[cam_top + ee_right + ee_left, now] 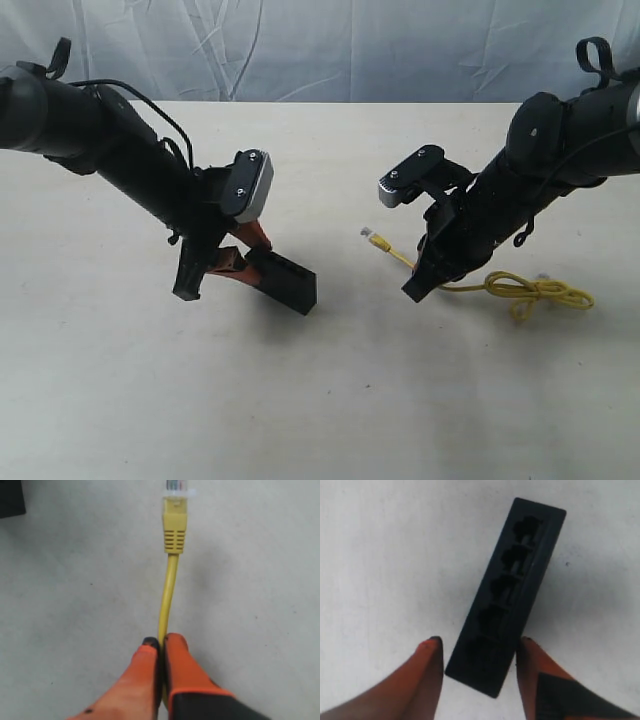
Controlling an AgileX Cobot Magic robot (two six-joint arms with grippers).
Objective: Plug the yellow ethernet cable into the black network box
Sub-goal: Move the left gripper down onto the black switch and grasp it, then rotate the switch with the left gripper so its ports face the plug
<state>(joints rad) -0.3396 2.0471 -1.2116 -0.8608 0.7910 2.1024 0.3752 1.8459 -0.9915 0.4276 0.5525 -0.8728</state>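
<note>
The black network box (288, 282) is pinched at one end between my left gripper's (250, 258) orange fingers, just left of the table's middle. In the left wrist view the box (515, 580) sits skewed in my left gripper (477, 641), its row of ports facing the camera. My right gripper (415, 290) is shut on the yellow ethernet cable (400, 258) a short way behind its plug (375, 238). In the right wrist view the cable (170, 585) runs straight out from my right gripper (160, 641) to the clear plug (176, 487). The plug and the box are well apart.
The cable's loose looped bundle (540, 290) lies on the pale table (320, 400) to the right of my right arm. A crumpled white cloth backdrop (330, 50) stands behind the table's far edge. A dark corner of the box (10, 497) shows in the right wrist view.
</note>
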